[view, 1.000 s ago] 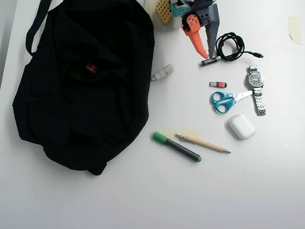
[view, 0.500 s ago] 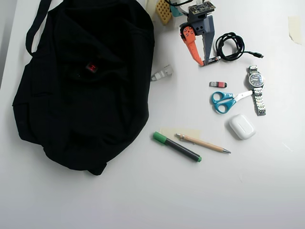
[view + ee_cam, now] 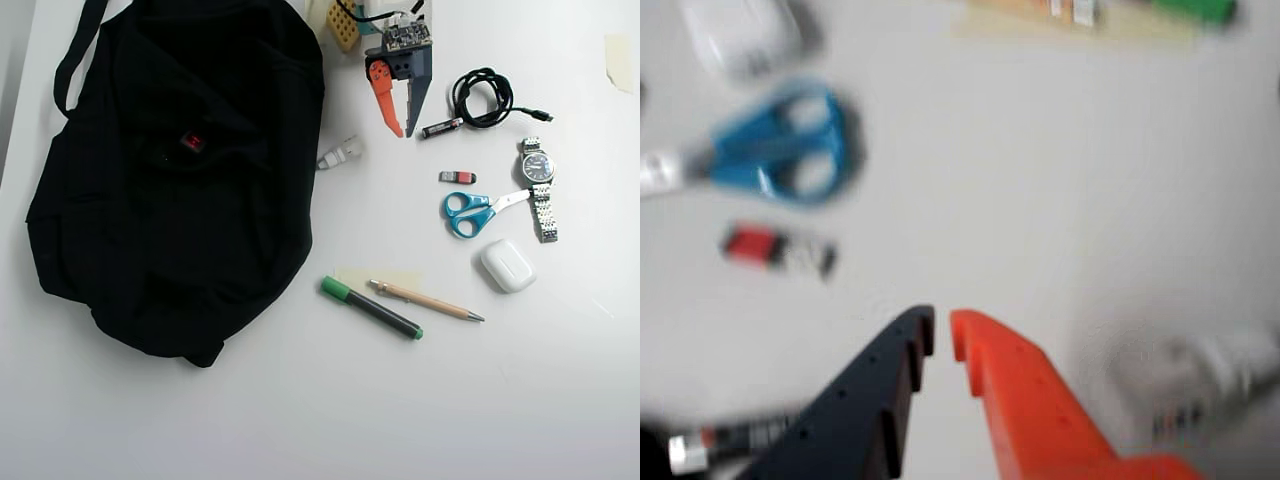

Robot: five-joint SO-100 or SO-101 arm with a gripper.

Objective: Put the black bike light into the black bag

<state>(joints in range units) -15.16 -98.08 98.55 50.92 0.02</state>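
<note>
The black bag [image 3: 180, 200] lies spread over the left half of the table in the overhead view, its strap [image 3: 78, 55] at the top left. The black bike light [image 3: 191, 141] shows as a small red lens in the bag's upper middle. Its black body blends into the fabric, so I cannot tell whether it lies on top or in the opening. My gripper [image 3: 403, 131] is to the right of the bag over bare table, apart from it. In the wrist view the gripper [image 3: 941, 335] has its orange and dark jaws almost touching, with nothing between them.
A small grey-white cylinder [image 3: 340, 155] lies by the bag's right edge. Right of the gripper are a black cable [image 3: 485, 97], a small pen-like stick [image 3: 440, 127], a red-and-black stick [image 3: 458, 177], blue scissors [image 3: 470, 212], a watch [image 3: 538, 190] and a white case [image 3: 508, 265]. A green-black marker [image 3: 372, 307] and a pencil [image 3: 425, 300] lie lower.
</note>
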